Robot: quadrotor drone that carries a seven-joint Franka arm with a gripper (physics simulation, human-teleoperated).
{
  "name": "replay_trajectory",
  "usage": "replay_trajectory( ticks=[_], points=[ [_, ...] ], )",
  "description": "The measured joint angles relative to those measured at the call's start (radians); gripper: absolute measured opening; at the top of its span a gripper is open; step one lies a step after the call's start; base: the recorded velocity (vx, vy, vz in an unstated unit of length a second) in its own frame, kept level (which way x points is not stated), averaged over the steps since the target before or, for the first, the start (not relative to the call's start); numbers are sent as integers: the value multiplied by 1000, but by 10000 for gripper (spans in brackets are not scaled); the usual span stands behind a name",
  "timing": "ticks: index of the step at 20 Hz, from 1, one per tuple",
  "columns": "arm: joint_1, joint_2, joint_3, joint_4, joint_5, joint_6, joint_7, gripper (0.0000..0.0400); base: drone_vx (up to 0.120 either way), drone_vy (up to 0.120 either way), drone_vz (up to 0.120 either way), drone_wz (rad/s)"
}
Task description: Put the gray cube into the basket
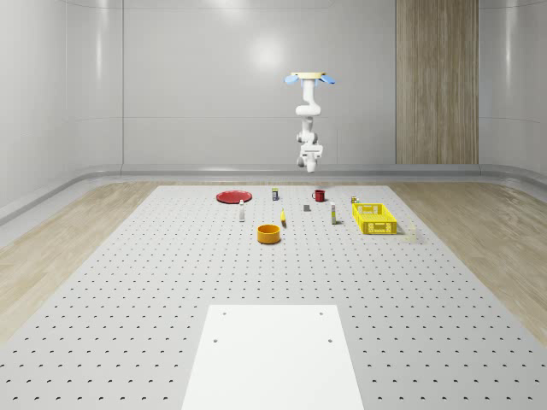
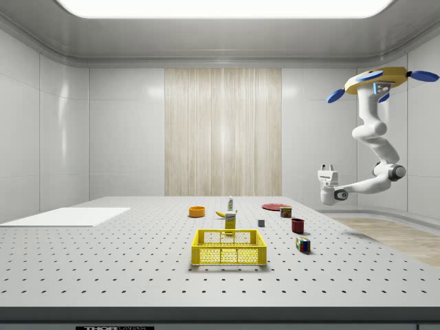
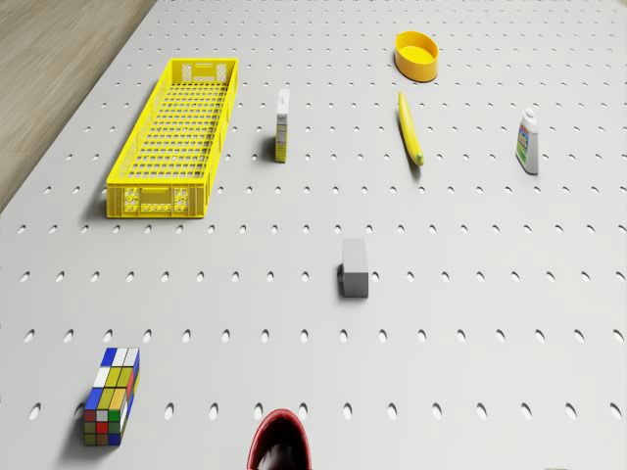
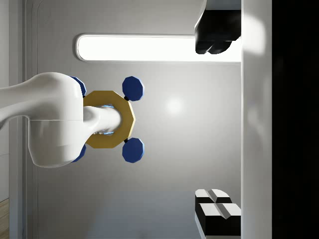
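**A:** Your gray cube?

**B:** It's sitting on the table, apart from the yellow basket.

**A:** The drone?

**B:** You're hovering high over the far edge, gripper spread, carrying nothing.

place: sim lab/test room | evid: perforated optical-type bench, bare gray wall panels, ceiling light strip

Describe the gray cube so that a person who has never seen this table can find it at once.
Start from the long yellow basket near the perforated table's wooden-floor edge. Go past the small upright carton beside it, toward the red mug: the gray cube sits alone between them. It is the one plain, dull gray block; the other cube nearby is multicoloured.
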Motion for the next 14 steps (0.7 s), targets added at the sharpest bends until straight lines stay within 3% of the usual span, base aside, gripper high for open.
replay_trajectory(
  ticks=[14],
  points=[
    [-2,-5,2,-3,-1,8,-1,400,120,-120,0,0]
  ],
)
